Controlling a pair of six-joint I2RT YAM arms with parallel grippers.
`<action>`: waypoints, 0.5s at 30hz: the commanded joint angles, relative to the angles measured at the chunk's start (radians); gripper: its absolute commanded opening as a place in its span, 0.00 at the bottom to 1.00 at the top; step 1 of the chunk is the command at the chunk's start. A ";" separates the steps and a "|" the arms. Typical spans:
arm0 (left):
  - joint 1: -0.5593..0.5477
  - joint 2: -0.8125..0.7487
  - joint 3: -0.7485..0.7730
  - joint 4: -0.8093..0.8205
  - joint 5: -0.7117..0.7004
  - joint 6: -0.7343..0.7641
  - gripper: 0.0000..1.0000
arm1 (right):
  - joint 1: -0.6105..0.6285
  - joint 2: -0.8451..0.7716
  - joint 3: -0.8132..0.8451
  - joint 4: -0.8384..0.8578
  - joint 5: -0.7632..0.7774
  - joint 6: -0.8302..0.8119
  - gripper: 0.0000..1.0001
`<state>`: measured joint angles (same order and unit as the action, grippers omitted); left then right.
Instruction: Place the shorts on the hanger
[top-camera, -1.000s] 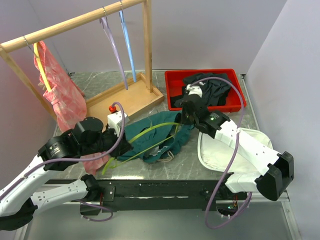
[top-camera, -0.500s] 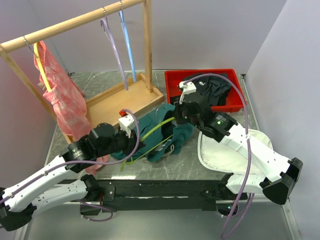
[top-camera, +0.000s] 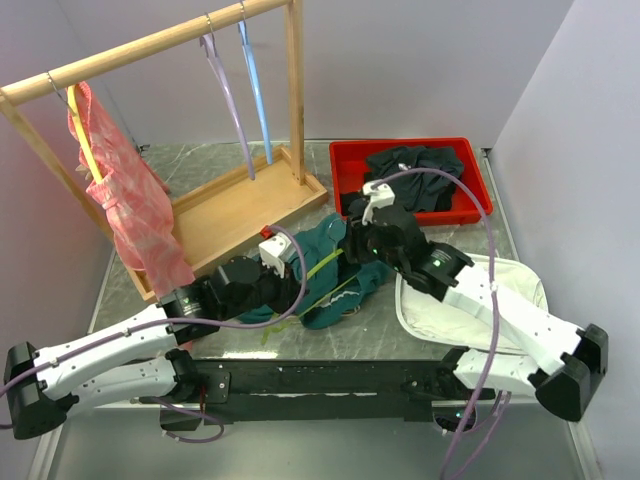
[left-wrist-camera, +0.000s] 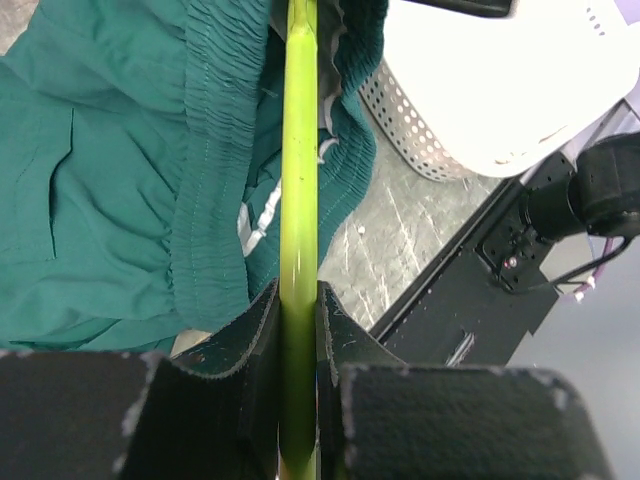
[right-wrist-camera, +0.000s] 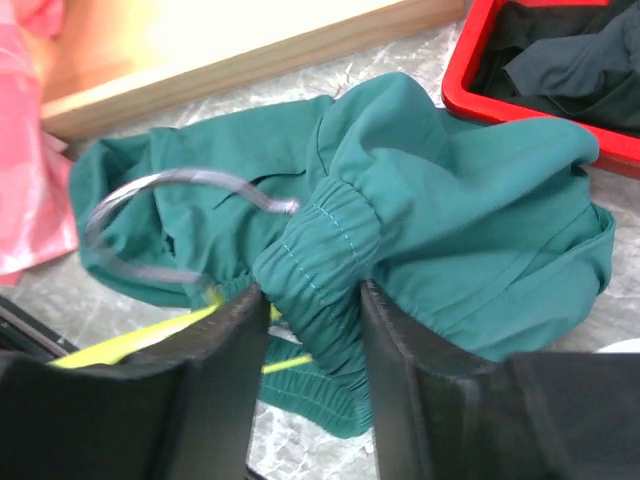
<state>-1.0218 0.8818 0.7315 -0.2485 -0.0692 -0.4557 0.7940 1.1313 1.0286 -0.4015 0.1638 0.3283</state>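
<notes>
Top external: left end effector (top-camera: 292, 284) advanced right, hanger (top-camera: 322, 268) deeper inside shorts (top-camera: 325, 240).

No writing, label, brand name, number or sign can be read in any of the three views.
</notes>
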 joint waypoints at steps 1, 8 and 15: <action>-0.018 0.006 -0.006 0.175 -0.081 -0.037 0.01 | 0.010 -0.134 -0.050 0.092 -0.003 0.021 0.51; -0.026 0.049 -0.004 0.184 -0.069 -0.041 0.01 | 0.010 -0.246 -0.128 0.179 -0.079 0.009 0.59; -0.035 0.071 0.034 0.153 -0.064 -0.029 0.01 | 0.011 -0.177 -0.108 0.247 -0.141 -0.003 0.58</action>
<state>-1.0508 0.9493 0.7166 -0.1692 -0.1173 -0.4850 0.7990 0.9142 0.9081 -0.2363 0.0731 0.3428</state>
